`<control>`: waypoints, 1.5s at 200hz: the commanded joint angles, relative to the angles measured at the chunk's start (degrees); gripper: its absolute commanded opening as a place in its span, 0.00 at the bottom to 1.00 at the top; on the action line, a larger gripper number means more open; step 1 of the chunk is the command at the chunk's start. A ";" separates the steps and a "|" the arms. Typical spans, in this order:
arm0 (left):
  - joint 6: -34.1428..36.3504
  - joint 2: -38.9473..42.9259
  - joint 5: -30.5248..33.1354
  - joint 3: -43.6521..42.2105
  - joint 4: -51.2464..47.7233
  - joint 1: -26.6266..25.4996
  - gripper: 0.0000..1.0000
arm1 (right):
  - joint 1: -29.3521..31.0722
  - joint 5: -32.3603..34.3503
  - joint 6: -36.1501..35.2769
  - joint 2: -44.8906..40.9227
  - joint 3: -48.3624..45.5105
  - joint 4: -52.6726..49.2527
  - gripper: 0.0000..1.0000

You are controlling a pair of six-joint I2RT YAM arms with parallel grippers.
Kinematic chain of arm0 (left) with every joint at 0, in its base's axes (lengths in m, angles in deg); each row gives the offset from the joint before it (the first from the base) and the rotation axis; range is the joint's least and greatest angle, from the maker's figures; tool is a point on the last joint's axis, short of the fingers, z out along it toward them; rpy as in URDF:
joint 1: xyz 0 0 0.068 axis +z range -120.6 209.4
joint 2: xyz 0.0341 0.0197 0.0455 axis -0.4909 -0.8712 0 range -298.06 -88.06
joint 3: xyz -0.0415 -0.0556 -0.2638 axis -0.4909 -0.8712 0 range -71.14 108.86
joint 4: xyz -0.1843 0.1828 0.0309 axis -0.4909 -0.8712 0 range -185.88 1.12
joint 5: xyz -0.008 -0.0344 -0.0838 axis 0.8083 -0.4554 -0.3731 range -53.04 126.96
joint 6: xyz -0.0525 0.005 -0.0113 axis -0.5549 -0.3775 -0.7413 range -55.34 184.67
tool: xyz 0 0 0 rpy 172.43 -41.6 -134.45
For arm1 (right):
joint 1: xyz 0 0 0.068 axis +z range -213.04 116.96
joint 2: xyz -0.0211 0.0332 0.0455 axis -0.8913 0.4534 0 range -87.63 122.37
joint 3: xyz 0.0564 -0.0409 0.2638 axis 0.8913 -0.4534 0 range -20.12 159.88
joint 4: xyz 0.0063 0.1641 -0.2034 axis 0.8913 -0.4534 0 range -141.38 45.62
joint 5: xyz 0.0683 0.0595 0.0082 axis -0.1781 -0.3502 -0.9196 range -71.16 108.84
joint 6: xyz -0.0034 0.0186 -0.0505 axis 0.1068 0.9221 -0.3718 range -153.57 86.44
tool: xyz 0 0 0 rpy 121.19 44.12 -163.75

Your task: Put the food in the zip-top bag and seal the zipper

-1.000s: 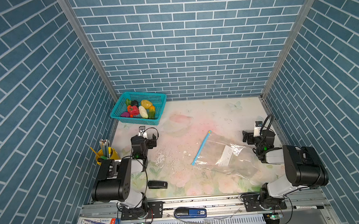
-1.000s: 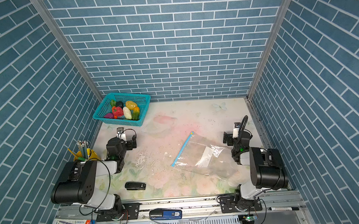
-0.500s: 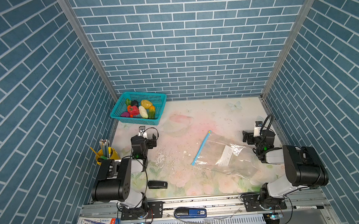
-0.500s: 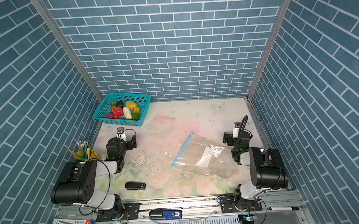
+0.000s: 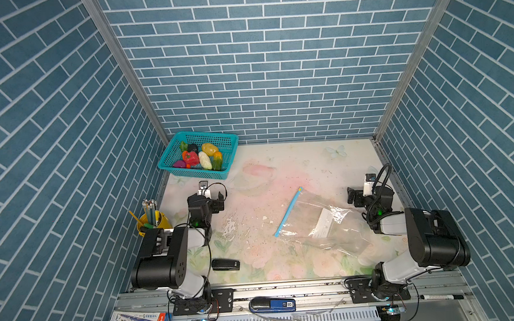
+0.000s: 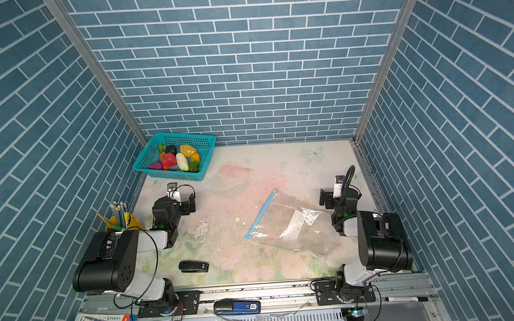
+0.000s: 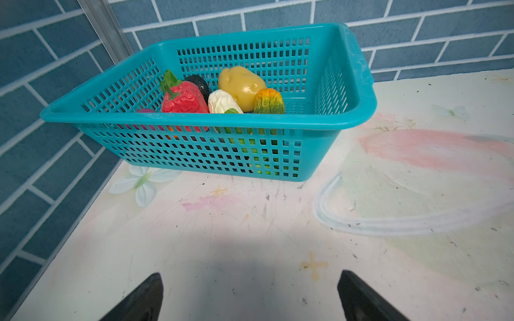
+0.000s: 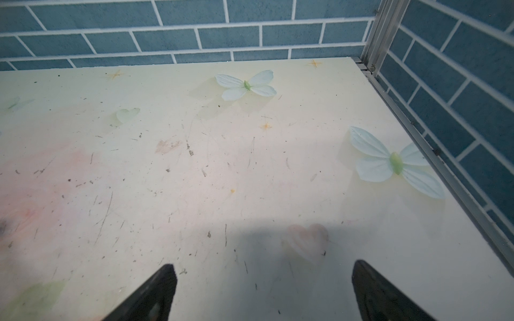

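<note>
The food (image 5: pixel 199 157) (image 6: pixel 177 160) is a pile of small glossy toy vegetables and fruits lying in a teal mesh basket (image 5: pixel 189 168) at the back left; the left wrist view shows the food (image 7: pixel 222 94) close up. The zip-top bag (image 5: pixel 321 227) (image 6: pixel 296 226) lies flat and empty, right of centre. Its light blue zipper (image 5: pixel 287 209) (image 6: pixel 260 214) runs along the left edge, with the yellowish slider (image 5: pixel 300 189) at the far end. My left gripper (image 5: pixel 207 198) (image 7: pixel 250 278) is open, low, in front of the basket. My right gripper (image 5: pixel 369 194) (image 8: pixel 264 266) is open beside the bag's far right corner.
A yellow cup of pencils (image 5: pixel 151 222) stands by the left wall. A black stapler-like object (image 5: pixel 225 264) lies near the front edge. A blue device (image 5: pixel 272 305) and a marker (image 5: pixel 441 297) rest on the front rail. Brick walls enclose three sides.
</note>
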 commanded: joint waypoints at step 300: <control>2.80 8.98 0.12 11.04 -24.32 -2.95 0.99 | 2.91 9.98 1.74 -12.44 7.25 -18.65 0.99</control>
